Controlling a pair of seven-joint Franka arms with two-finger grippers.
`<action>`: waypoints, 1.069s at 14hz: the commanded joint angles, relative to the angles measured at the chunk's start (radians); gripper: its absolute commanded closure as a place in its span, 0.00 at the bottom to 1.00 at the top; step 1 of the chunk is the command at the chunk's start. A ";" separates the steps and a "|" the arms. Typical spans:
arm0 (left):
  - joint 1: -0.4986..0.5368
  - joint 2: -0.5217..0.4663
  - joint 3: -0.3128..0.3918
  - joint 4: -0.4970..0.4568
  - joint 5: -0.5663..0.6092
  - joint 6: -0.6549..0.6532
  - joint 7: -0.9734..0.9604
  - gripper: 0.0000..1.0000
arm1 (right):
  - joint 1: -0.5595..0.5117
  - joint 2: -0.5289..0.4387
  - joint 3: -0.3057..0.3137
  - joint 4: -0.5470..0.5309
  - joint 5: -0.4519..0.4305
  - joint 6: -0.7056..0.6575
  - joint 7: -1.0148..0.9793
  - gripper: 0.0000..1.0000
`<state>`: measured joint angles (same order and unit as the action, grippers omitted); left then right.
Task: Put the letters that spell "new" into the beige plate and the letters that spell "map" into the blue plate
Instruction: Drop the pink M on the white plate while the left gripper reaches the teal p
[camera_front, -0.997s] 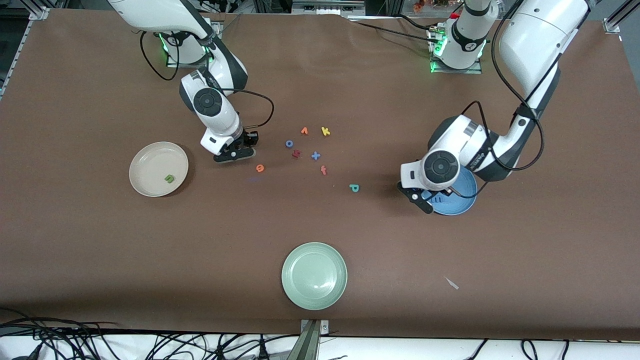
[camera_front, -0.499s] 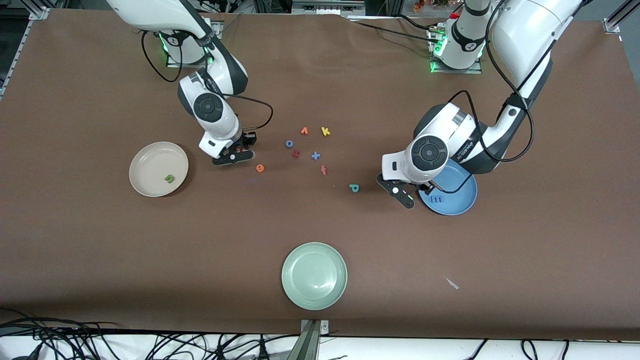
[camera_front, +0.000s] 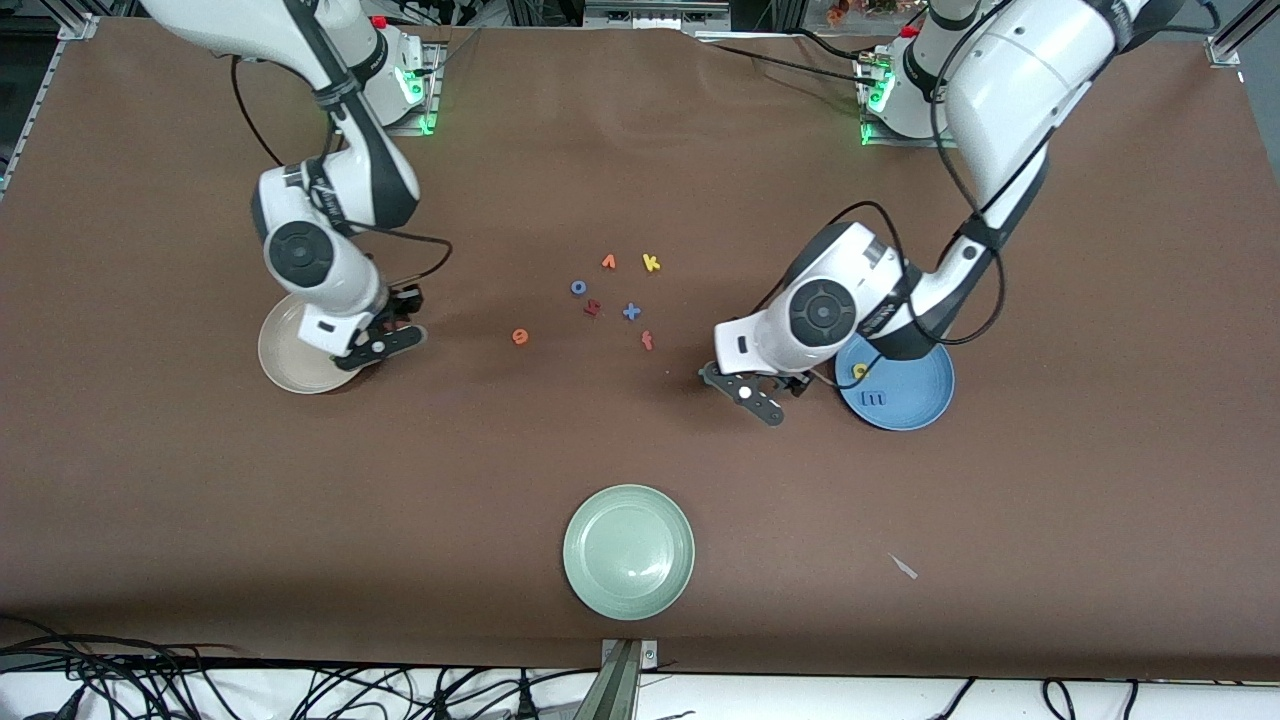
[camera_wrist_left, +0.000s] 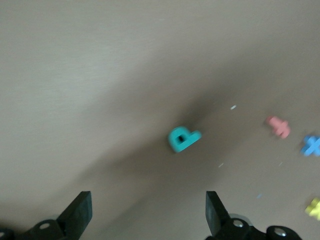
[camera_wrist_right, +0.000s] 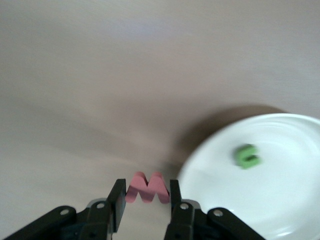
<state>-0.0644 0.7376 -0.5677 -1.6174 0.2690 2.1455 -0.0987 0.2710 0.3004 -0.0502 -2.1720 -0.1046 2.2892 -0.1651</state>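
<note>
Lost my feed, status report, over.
Right gripper shut on pink w, beside beige plate. Left gripper open over teal p. Nothing in the way.

No printed text, brand or number is legible anywhere (arm markings included). The only characters are the foam letters themselves.

Mid-cluster on the surface (camera_front: 640, 150):
- yellow k (camera_front: 651, 263) reads clean, with the orange v-shape (camera_front: 608, 262) just beside it
- blue o (camera_front: 578, 288)
- blue x (camera_front: 631, 312)
- orange e (camera_front: 520, 337), toward the right arm's end
- dark red letter (camera_front: 592, 308) and red letter (camera_front: 647, 341): cannot tell which characters

The blue plate (camera_front: 920, 405) carries the blue m (camera_front: 878, 398) (reads like E) and the yellow a (camera_front: 859, 371). The teal p (camera_wrist_left: 183, 139) lies on bare surface. The pink w (camera_wrist_right: 147, 186) is pinched in the right end effector (camera_wrist_right: 147, 194). The green n (camera_wrist_right: 246, 155) lies in the beige plate (camera_wrist_right: 280, 200).
</note>
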 joint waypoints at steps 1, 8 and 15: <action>-0.075 0.071 0.023 0.050 -0.011 0.062 -0.076 0.00 | 0.005 -0.009 -0.074 -0.015 0.006 0.021 -0.152 0.77; -0.170 0.106 0.114 0.053 0.111 0.143 -0.067 0.00 | 0.004 0.003 -0.117 -0.015 0.014 0.059 -0.113 0.00; -0.176 0.118 0.115 0.053 0.168 0.145 -0.076 0.13 | 0.010 0.009 0.081 0.006 0.014 0.061 0.270 0.00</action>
<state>-0.2230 0.8418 -0.4633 -1.5920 0.4097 2.2907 -0.1638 0.2814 0.3170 -0.0200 -2.1706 -0.1028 2.3494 -0.0038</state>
